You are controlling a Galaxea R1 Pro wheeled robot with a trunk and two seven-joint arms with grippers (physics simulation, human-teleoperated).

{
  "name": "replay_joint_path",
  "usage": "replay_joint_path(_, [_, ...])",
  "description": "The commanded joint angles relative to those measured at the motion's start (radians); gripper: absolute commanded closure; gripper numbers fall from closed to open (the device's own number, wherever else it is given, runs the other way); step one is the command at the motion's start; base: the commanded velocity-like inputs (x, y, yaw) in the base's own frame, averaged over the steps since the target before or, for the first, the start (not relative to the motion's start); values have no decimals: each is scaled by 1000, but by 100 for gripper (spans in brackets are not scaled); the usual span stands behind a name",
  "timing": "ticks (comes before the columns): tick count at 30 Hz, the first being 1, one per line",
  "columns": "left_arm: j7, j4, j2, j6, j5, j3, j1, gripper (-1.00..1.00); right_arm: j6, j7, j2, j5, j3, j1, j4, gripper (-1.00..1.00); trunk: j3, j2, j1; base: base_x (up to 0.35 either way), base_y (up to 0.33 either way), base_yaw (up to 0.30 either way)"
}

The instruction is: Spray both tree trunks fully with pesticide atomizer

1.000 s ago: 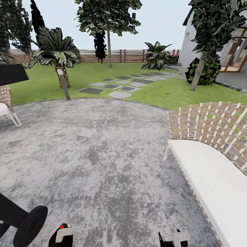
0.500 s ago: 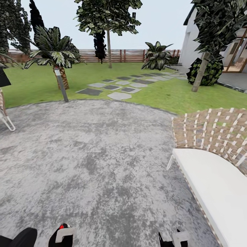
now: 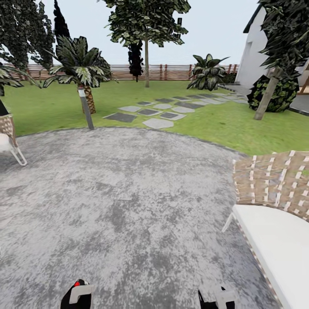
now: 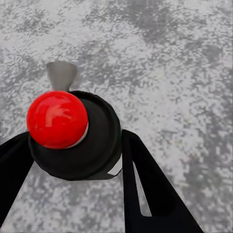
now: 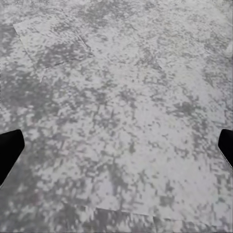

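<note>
Two trees stand out across the garden in the head view. One rises at 12 o'clock on the far lawn [image 3: 51,103], its thin pale trunk [image 3: 146,64] upright under a mottled crown, just in front of the slatted wooden fence [image 3: 171,72]. The other is at 2 o'clock, its trunk [image 3: 267,98] leaning beside a dark shrub [image 3: 281,92] near the white house wall [image 3: 253,60].

A short palm [image 3: 81,68] and a grey bollard post [image 3: 86,108] sit at 11 o'clock on the lawn's edge. Flat stepping stones [image 3: 158,113] run between them and the right-hand tree. Mottled grey paving [image 3: 120,206] fills the foreground, with a woven chair with a white cushion [image 3: 274,223] at 4 o'clock and part of another chair [image 3: 8,137] at 9 o'clock.

In the left wrist view the left gripper [image 4: 75,136] is closed around the pesticide atomizer [image 4: 99,143], a round black body with a red ball [image 4: 57,119] on top and a grey nozzle [image 4: 61,75] poking out beyond. Its black fingers [image 4: 145,189] press against either side, above the paving.

In the right wrist view the right gripper [image 5: 116,145] hangs spread wide and holds nothing, with its fingertips [image 5: 9,148] at the frame's edges.
</note>
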Motion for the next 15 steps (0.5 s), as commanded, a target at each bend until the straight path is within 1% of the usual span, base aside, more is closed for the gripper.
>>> replay_joint_path(1, [0, 0, 0, 0, 0, 0, 0, 100, 0, 0, 0, 0, 0, 0, 0, -100, 1, 0, 0, 338, 0, 162])
replay_joint_path(15, [0, 0, 1, 0, 0, 0, 0, 100, 0, 0, 0, 0, 0, 0, 0, -100, 17, 0, 0, 338, 0, 130])
